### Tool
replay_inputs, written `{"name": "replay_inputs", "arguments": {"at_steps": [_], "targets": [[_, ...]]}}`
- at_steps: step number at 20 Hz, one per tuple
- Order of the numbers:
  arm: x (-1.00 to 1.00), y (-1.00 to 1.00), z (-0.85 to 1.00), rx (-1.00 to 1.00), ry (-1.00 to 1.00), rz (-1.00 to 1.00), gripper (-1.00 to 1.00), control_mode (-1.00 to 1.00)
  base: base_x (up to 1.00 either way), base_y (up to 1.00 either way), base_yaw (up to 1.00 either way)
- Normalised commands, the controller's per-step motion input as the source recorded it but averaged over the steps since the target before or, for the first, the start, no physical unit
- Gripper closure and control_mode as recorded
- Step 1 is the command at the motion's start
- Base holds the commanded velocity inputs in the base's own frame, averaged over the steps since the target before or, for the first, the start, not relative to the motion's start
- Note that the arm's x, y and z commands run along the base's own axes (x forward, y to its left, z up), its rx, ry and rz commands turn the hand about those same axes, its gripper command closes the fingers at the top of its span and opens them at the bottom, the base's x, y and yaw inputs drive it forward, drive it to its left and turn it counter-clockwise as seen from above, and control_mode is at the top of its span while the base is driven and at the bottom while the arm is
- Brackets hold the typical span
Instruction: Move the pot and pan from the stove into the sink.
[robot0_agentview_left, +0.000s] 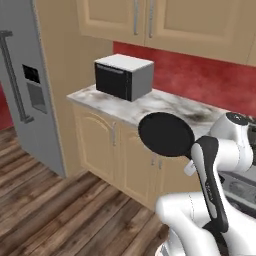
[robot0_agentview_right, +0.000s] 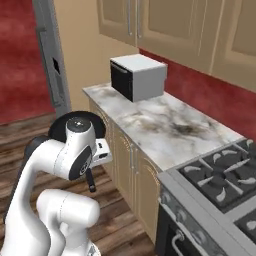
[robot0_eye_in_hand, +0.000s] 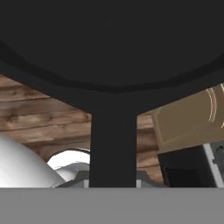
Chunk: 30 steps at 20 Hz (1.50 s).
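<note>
The black pan (robot0_agentview_left: 166, 134) hangs in the air in front of the counter cabinets, held roughly flat. My gripper (robot0_agentview_left: 190, 162) is shut on its thin handle (robot0_eye_in_hand: 113, 148). In the hand view the pan's dark round body (robot0_eye_in_hand: 109, 39) spreads across the top, with the handle running down to the fingers. From the right base view my arm hides most of the pan (robot0_agentview_right: 59, 127), and the handle end (robot0_agentview_right: 90, 182) pokes out below the hand. The stove (robot0_agentview_right: 220, 176) with its black grates lies at the right, a corner of the stove (robot0_agentview_left: 241, 189) showing behind my arm. The pot and the sink are out of view.
A grey microwave (robot0_agentview_left: 124, 76) sits on the marble counter (robot0_agentview_left: 165, 107) under beige wall cabinets. A steel fridge (robot0_agentview_left: 25, 85) stands at the left. Wooden floor (robot0_agentview_left: 60, 210) stretches in front of the base cabinets (robot0_agentview_right: 127, 160).
</note>
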Motion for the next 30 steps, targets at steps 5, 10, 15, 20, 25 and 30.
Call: {"name": "replay_inputs", "arguments": {"at_steps": [5,10,15,20,25,30], "targets": [[0.0,0.0,0.0,0.0,0.0,0.0,1.0,1.0,-0.04,0.0,0.5],[0.0,0.0,0.0,0.0,0.0,0.0,1.0,1.0,-0.04,0.0,0.5],[0.0,0.0,0.0,0.0,0.0,0.0,1.0,1.0,-0.04,0.0,0.5],[0.0,0.0,0.0,0.0,0.0,0.0,1.0,1.0,-0.04,0.0,0.5],[0.0,0.0,0.0,0.0,0.0,0.0,1.0,1.0,-0.04,0.0,0.5],[0.0,0.0,0.0,0.0,0.0,0.0,1.0,1.0,-0.04,0.0,0.5]]}}
